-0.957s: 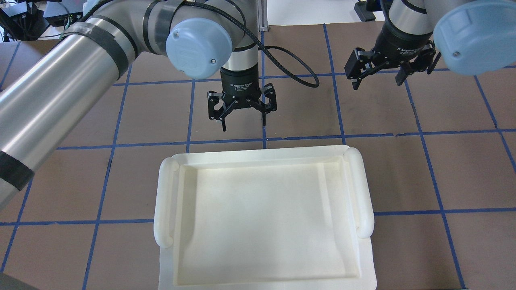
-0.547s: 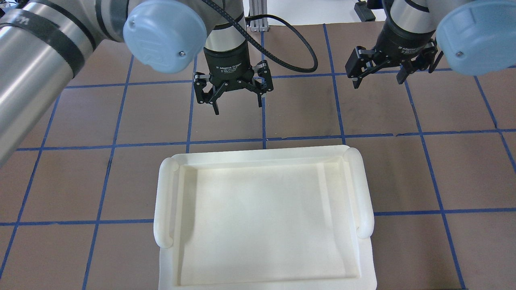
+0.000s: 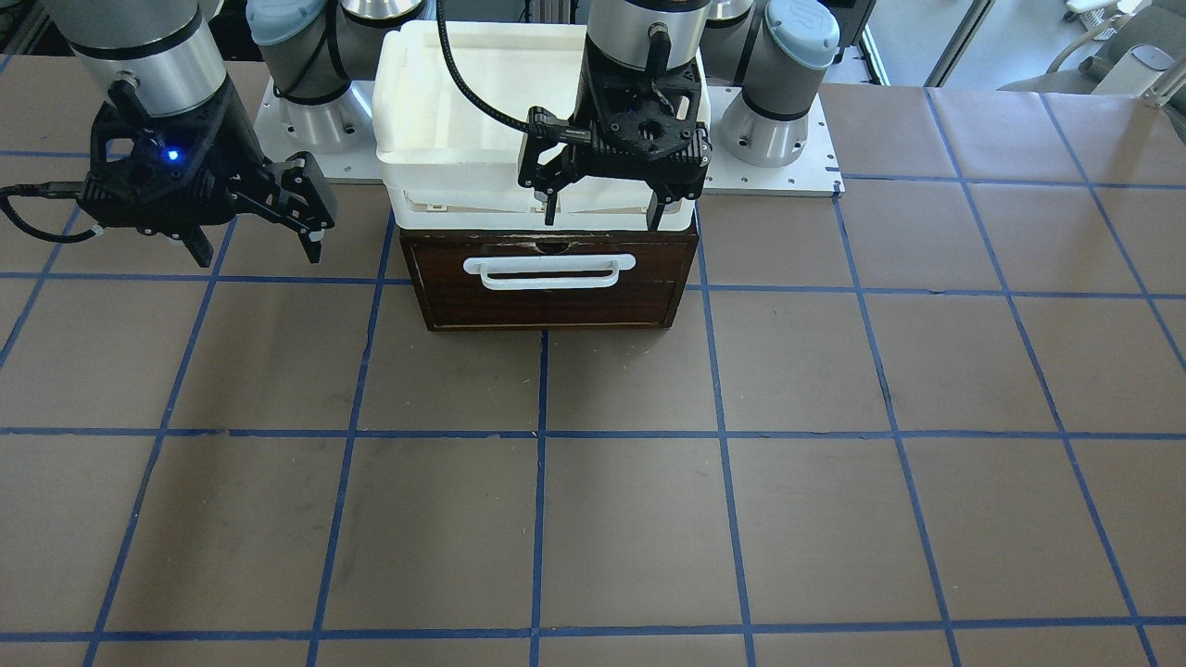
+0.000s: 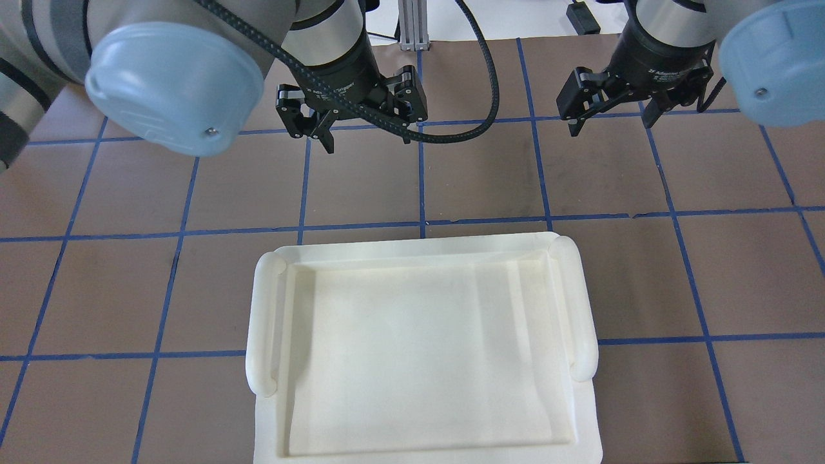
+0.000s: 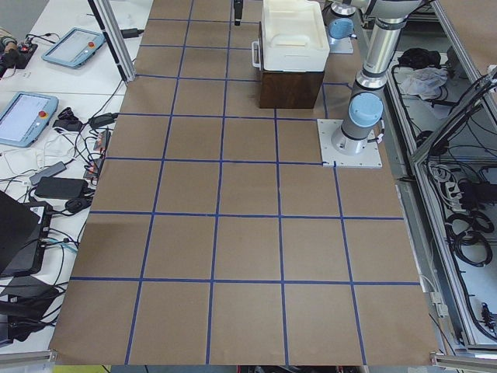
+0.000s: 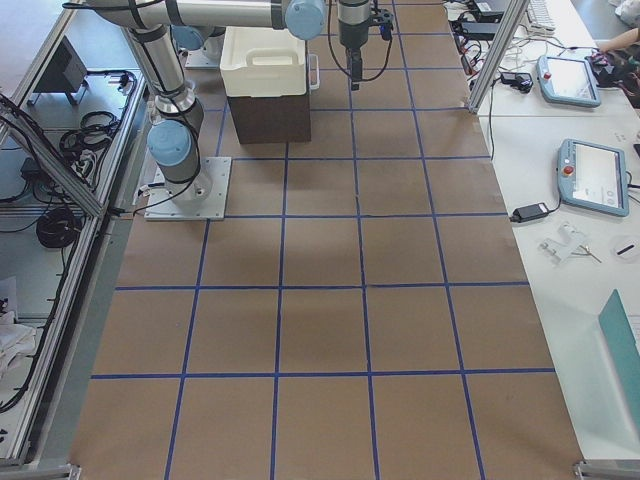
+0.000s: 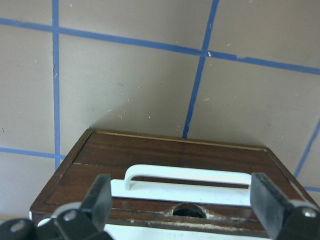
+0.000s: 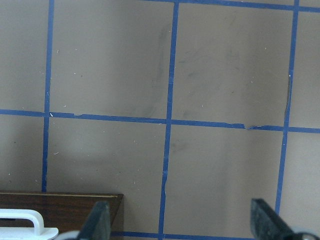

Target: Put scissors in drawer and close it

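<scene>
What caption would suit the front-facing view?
Open left pincer hovers above shut drawer, white tray on top; open right pincer aside.

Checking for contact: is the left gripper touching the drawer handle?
Apart. In the front-facing view the left gripper hangs above the drawer handle, a clear gap between them.

drawer (image 3: 556,308) interior hidden, tray (image 4: 419,249) cut off at bottom edge

The drawer (image 3: 551,306) front is showing dark brown wood grain with a faint sheen, and its top edge is looking chipped and worn. Its bar handle (image 3: 548,271) is looking like smooth white plastic. The tray (image 4: 412,248) is appearing as matt, slightly grainy off-white plastic. The bench (image 3: 834,371) is wearing a matt brown paper-like cover lined with blue tape (image 3: 542,434). The left claw (image 3: 602,220) and right claw (image 3: 258,252) are looking matt black.
</scene>
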Robot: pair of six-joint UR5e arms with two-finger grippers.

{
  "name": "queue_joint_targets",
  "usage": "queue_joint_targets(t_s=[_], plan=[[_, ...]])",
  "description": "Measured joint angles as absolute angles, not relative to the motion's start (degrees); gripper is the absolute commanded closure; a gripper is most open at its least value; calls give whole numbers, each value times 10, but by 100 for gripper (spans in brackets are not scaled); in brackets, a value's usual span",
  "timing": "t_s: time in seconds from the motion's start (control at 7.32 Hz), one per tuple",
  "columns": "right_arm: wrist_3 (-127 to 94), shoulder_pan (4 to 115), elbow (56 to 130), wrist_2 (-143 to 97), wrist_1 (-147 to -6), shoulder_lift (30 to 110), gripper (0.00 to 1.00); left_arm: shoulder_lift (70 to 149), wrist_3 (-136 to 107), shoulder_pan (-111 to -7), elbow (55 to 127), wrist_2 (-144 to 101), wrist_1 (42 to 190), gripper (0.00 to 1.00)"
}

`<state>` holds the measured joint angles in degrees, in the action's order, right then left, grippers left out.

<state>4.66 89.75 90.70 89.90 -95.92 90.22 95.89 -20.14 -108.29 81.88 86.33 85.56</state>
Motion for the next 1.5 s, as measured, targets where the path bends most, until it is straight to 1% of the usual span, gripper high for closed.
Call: queue_joint_targets(t_s=[0.41,0.82,1.09,1.5], plan=[[62,899,908,894,-954,909,0,916,-96,-1028,850,894,848,0],[111,899,909,899,-959,908,0,867,-56,-956,891,910,847,0],[115,899,909,899,-963,906,0,854,-54,-937,894,911,858,0],[116,899,912,898,-961,899,0,856,-60,-935,876,912,886,0]])
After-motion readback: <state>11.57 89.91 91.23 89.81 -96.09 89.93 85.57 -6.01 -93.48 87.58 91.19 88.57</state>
